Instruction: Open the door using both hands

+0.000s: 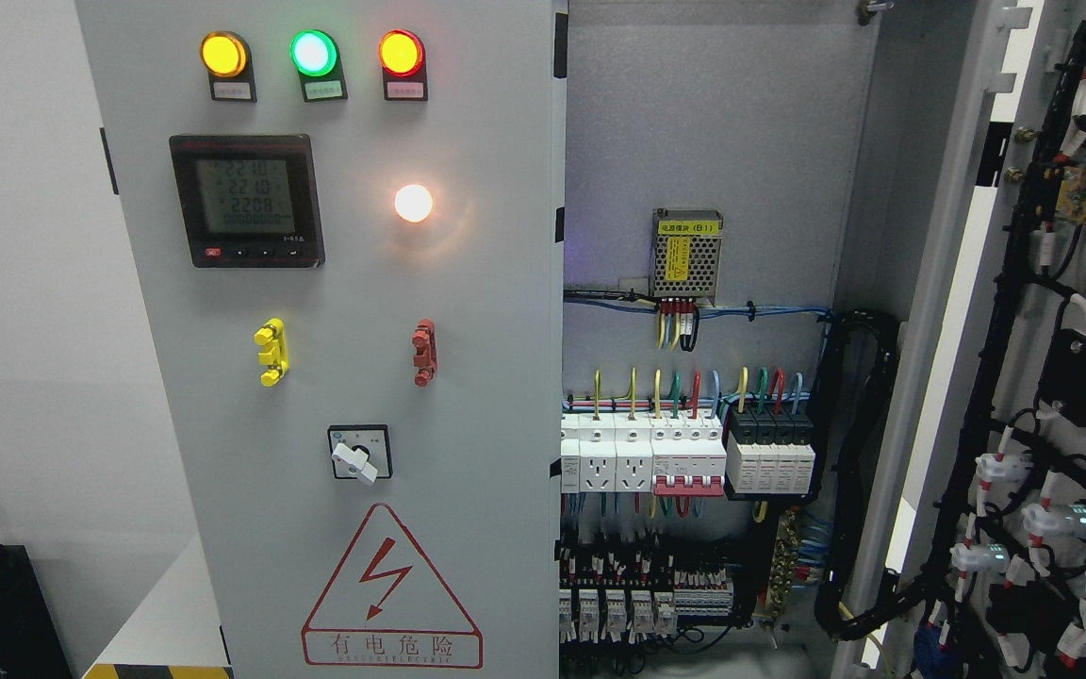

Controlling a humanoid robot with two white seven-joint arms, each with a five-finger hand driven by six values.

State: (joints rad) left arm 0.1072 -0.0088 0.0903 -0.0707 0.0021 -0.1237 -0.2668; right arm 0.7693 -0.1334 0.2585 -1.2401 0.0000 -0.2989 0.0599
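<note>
No hands in shot, so can't tell their state or which is nearer. Right door (1052, 377) already swung wide, wiring side out; left door (336, 377) shut, free edge vertical mid-frame.

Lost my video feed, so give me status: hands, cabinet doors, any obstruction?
Neither hand in head view. Right door swung wide open, wiring on its inner face; left door shut, indicator lamps lit. Breakers exposed inside. Nothing blocking.
</note>
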